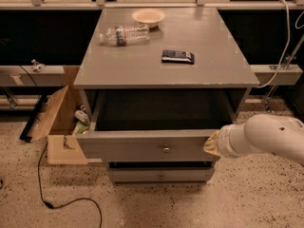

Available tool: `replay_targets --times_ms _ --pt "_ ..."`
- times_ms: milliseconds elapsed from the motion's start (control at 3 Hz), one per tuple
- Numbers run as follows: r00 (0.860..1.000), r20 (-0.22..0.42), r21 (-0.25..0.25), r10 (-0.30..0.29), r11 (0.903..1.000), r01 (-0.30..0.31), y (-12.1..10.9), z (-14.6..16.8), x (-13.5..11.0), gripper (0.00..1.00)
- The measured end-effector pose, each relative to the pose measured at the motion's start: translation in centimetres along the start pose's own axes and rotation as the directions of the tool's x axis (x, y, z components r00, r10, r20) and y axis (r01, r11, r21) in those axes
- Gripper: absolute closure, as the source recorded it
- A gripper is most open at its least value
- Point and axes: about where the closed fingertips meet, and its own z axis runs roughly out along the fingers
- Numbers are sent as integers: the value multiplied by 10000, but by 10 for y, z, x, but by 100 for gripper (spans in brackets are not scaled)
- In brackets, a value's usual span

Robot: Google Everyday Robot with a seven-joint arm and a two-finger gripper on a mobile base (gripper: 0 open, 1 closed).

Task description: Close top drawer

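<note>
The top drawer (pixel 128 148) stands pulled well out from the front of the cabinet (pixel 156 70), under its overhanging top. It is grey-painted wood with a flat rectangular front and one small round brass knob (pixel 166 149) at the centre. Behind the front is a deep, plain box whose inside lies in shadow, so nothing can be made out in it.

The gripper (pixel 212 144) is at the right end of the drawer front, touching or very nearly touching it. Its tip looks tan and soft. Whether it is open or closed cannot be told. Behind it, the smooth, rounded white arm (pixel 266 137) reaches in from the right.

Below the open drawer is a lower drawer front (pixel 142 175), grey too, with a similar knob.

The flat, matte grey cabinet top carries a clear plastic bottle (pixel 124 34) lying on its side, a shallow pale bowl (pixel 148 17) just behind it, and a dark flat rectangular packet (pixel 177 56) set apart near the middle.

To the left, beside the cabinet, an open cardboard box (pixel 54 115) holds a few small items (pixel 81 120) too unclear to name. A thin black cable (pixel 52 204) curls over the speckled floor (pixel 247 198).
</note>
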Motion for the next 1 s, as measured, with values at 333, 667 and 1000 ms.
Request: replay_targets --times_ms 333,667,1000 --pt "9999 157 369 -28 9993 23 -20 3 8 100" --pt "9986 475 574 215 9981 -242 -44 14 12 100" --pt "9970 592 726 505 9959 -548 -67 27 13 100"
